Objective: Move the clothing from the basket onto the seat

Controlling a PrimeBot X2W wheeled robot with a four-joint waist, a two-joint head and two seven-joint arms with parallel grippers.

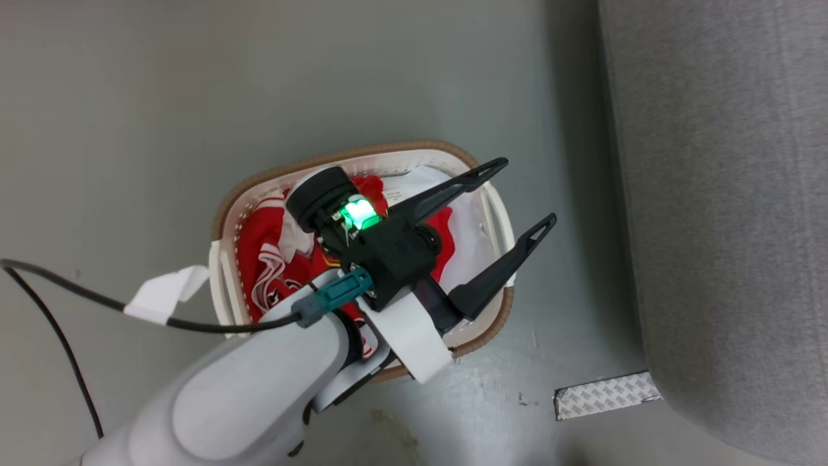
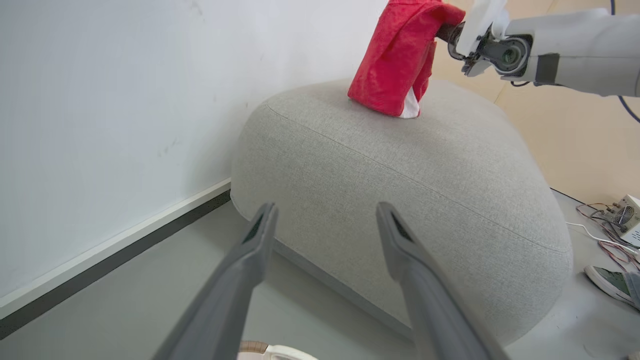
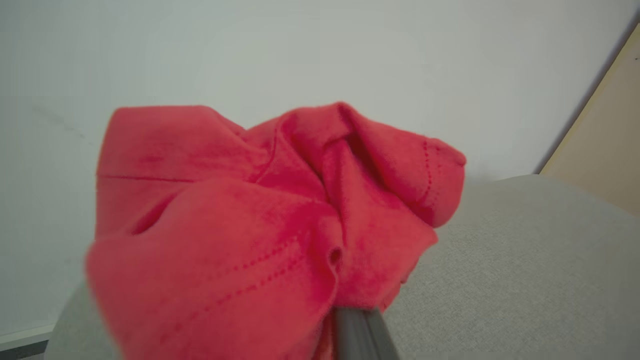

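Observation:
The cream basket (image 1: 388,150) with a brown rim stands on the floor and holds red clothing with white stripes (image 1: 259,259) beside a white cloth pad (image 1: 469,239). My left gripper (image 1: 525,191) hovers over the basket's right side, open and holding nothing; its fingers (image 2: 260,240) point toward the grey seat (image 2: 400,200). My right gripper (image 2: 442,31) is shut on a red garment (image 2: 395,65), whose lower end, showing a bit of white, touches the seat top. In the right wrist view the bunched garment (image 3: 260,225) hides most of the gripper (image 3: 350,320) above the seat (image 3: 525,275).
The seat's edge (image 1: 724,194) lies right of the basket across a strip of floor. A tape patch (image 1: 605,395) is stuck on the floor, and a black cable (image 1: 65,291) trails at left. A white wall (image 2: 125,100) backs the seat. A shoe (image 2: 612,282) and wired electronics (image 2: 627,215) lie at right.

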